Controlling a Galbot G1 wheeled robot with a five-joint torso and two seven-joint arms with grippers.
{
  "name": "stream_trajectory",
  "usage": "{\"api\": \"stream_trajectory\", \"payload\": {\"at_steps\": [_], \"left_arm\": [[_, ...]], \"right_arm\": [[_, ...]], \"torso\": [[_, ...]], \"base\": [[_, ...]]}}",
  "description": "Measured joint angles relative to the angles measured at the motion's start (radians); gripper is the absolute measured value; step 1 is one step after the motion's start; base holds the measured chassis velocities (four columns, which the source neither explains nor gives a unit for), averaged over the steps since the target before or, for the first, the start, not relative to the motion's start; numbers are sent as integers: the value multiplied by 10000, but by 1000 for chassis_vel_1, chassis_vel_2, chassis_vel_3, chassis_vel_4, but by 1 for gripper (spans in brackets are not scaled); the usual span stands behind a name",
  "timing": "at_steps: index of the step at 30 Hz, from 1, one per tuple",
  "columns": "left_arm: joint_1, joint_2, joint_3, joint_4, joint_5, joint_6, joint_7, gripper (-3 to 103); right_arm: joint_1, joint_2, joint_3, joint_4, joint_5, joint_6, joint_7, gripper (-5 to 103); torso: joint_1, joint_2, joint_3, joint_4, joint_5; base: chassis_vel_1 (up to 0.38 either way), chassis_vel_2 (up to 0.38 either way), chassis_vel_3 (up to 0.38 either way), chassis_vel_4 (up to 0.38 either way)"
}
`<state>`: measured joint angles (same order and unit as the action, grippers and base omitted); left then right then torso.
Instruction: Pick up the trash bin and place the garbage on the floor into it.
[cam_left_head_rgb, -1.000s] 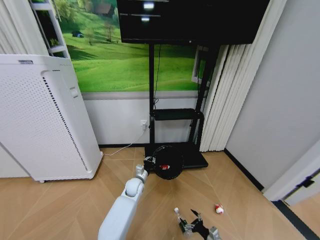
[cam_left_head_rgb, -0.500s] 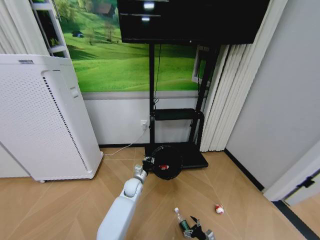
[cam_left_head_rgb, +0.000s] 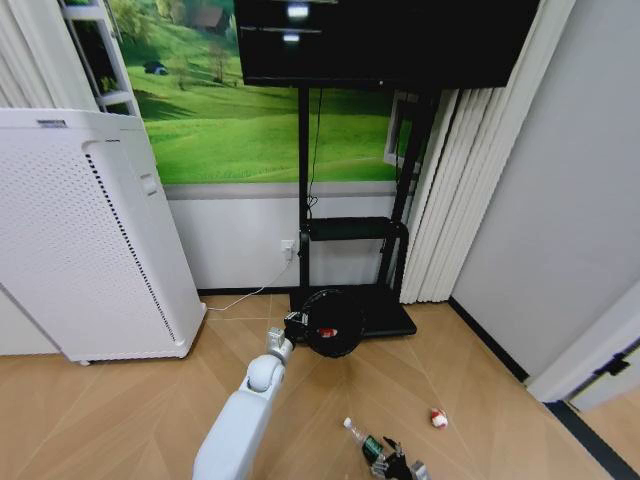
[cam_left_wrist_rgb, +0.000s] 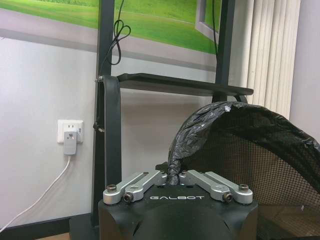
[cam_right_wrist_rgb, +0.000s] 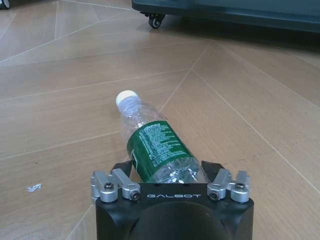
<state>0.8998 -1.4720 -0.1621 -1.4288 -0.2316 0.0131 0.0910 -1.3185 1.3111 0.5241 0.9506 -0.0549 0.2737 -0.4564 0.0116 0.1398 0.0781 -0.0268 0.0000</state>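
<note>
The trash bin (cam_left_head_rgb: 335, 322), black mesh with a black liner, hangs tilted above the floor (cam_left_head_rgb: 470, 400) in front of the TV stand. My left gripper (cam_left_head_rgb: 293, 328) is shut on its rim, clamping the liner (cam_left_wrist_rgb: 174, 172). A red-and-white wrapper (cam_left_head_rgb: 326, 333) lies inside the bin. The green bottle (cam_left_head_rgb: 364, 442) with a white cap lies low on the parquet. My right gripper (cam_left_head_rgb: 395, 463) is around its base, fingers still open and closing on the bottle (cam_right_wrist_rgb: 157, 147). A red-and-white ball scrap (cam_left_head_rgb: 438, 418) rests on the floor to the right.
A tall white perforated appliance (cam_left_head_rgb: 85, 240) stands at the left. The black TV stand (cam_left_head_rgb: 350, 230) with its wheeled base (cam_right_wrist_rgb: 225, 10) is straight ahead, and a cable runs to a wall socket (cam_left_wrist_rgb: 69, 137). Curtains and a grey wall close the right side.
My right gripper has slid down and left over the bottle's base and is closing on it; the bottle shifted slightly. The left arm with the bin stayed essentially still.
</note>
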Motion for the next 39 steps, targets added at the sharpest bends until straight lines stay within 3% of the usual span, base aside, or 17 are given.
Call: {"api": "stream_trajectory", "payload": {"at_steps": [4,6,7,9,12,15,17,25,39], "left_arm": [[-52,-8,2,36,-2,0,3,3],[-59,-11,4,44,-2,-1,3,3],[-66,-23,12,65,-3,-1,4,3],[-66,-27,13,72,-2,-1,4,3],[-38,-39,16,88,10,-1,3,3],[2,-41,17,100,21,-1,3,3],[134,-49,-91,152,68,-1,-1,3],[343,-86,-268,307,-459,193,-294,3],[204,-331,-227,1049,-504,367,-687,3]], "right_arm": [[14,-2,35,7,50,58,2,62],[14,0,49,23,63,65,5,62],[5,3,113,107,129,85,11,51],[-3,3,139,153,166,85,14,51],[-85,-25,254,483,430,85,57,41],[-121,-59,335,736,572,80,74,37],[-189,-147,653,1669,1281,-166,364,32],[-308,-291,1815,4678,3172,-1405,926,32],[-726,-392,2699,8093,4216,-2246,987,32]], "torso": [[0,0,0,0,0],[0,0,0,0,0],[0,0,0,0,1],[0,0,0,0,0],[0,0,0,-1,1],[0,0,0,0,1],[0,0,0,0,1],[0,3,0,-1,-1],[0,3,0,0,1]], "base": [[0,0,0,0],[0,0,0,0],[0,0,0,0],[0,0,0,0],[0,0,0,0],[0,0,0,0],[0,0,0,0],[0,0,0,0],[0,0,0,0]]}}
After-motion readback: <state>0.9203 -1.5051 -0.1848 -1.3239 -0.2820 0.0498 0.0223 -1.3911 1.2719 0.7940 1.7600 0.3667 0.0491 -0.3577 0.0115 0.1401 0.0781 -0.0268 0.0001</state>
